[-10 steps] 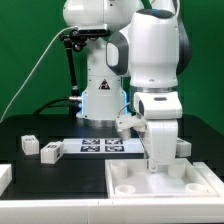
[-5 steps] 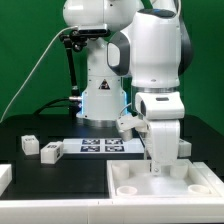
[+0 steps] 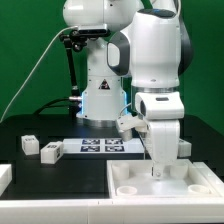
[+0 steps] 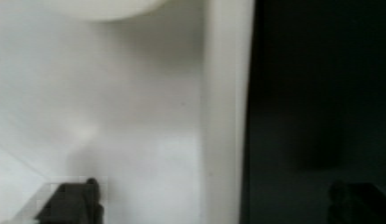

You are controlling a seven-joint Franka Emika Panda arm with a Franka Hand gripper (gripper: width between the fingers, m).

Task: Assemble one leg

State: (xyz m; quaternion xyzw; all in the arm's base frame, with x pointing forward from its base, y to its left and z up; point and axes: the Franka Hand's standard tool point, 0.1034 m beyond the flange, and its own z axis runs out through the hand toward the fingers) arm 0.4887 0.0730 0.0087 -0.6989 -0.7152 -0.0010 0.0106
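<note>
- The black worktop (image 3: pixel 70 178) fills the lower part of the exterior view, with a green wall behind it.
- The white arm (image 3: pixel 158 50) stands over the exterior view's right half, its wrist pointing straight down.
- A large white panel (image 3: pixel 125 190) with raised rims and recesses lies at the near right of the exterior view, right below the wrist. In the wrist view the panel (image 4: pixel 137 120) takes up the lit side. One of its straight rims runs through the middle of that picture, with bare worktop dark beyond it and part of a round recess at one edge.
- The marker board (image 3: pixel 100 147) lies flat on the worktop in front of the arm's base, behind the panel.
- The leg (image 3: pixel 50 151) sits on the worktop just beside the marker board's end, on the exterior view's left. It is well apart from the panel and from the arm, and nothing touches it.
- A second block (image 3: pixel 29 143) of the same kind sits near the leg, further to the exterior view's left.
- The gripper (image 3: pixel 155 172) hangs low over the panel's back part, and I cannot tell whether it touches the surface.
- The fingers (image 4: pixel 69 200) are spread wide, one dark tip at each side of the wrist view. Only the panel's surface and rim and the worktop lie between them, and they pinch nothing.
</note>
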